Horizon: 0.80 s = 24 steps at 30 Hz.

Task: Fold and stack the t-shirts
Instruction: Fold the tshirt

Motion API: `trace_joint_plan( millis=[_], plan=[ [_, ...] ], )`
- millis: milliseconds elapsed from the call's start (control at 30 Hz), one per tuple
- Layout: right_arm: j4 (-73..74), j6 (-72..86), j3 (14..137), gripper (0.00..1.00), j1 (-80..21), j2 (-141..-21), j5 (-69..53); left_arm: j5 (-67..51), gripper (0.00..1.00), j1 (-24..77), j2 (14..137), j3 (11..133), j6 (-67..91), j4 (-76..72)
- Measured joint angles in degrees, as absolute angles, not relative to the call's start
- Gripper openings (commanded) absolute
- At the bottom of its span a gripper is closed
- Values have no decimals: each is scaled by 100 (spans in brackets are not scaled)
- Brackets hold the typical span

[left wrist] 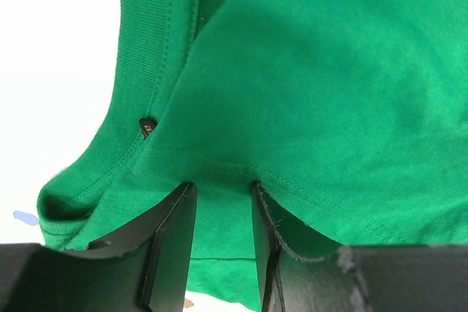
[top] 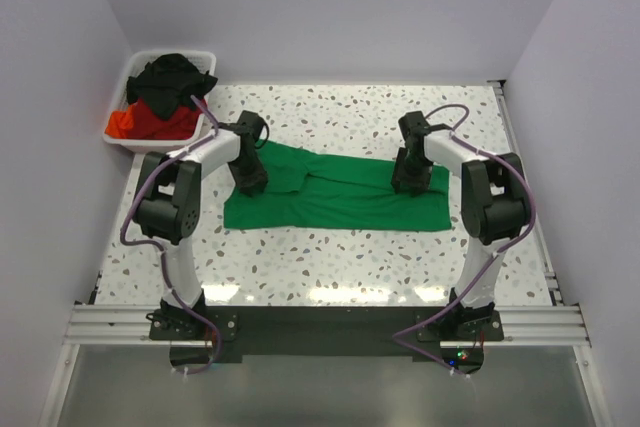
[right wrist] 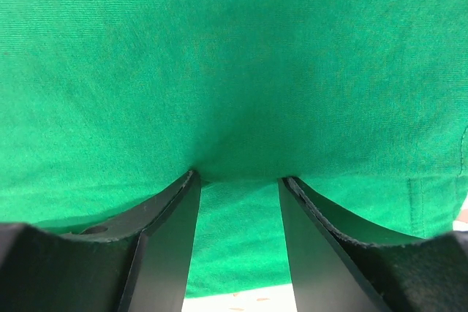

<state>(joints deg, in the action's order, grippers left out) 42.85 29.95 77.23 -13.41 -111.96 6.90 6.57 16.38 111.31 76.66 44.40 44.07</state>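
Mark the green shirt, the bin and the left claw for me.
green shirt [top: 340, 199]: top view, middle of the cloth.
bin [top: 200, 52]: top view, back rim.
left claw [left wrist: 221, 186]: left wrist view, between its fingertips.

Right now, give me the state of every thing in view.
green shirt: flat on the table, partly folded, pinched at both ends.
black shirt: crumpled, topmost in the bin.
red shirt: crumpled, under the black one.
left gripper: shut on green shirt.
right gripper: shut on green shirt.
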Motion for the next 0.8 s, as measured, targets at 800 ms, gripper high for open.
trace_joint_plan(
  millis=[800],
  plan=[
    [3485,3627,6383,49,-1848,-10232,495,672,41,1457,12980,10514,4091,4563]
  ],
)
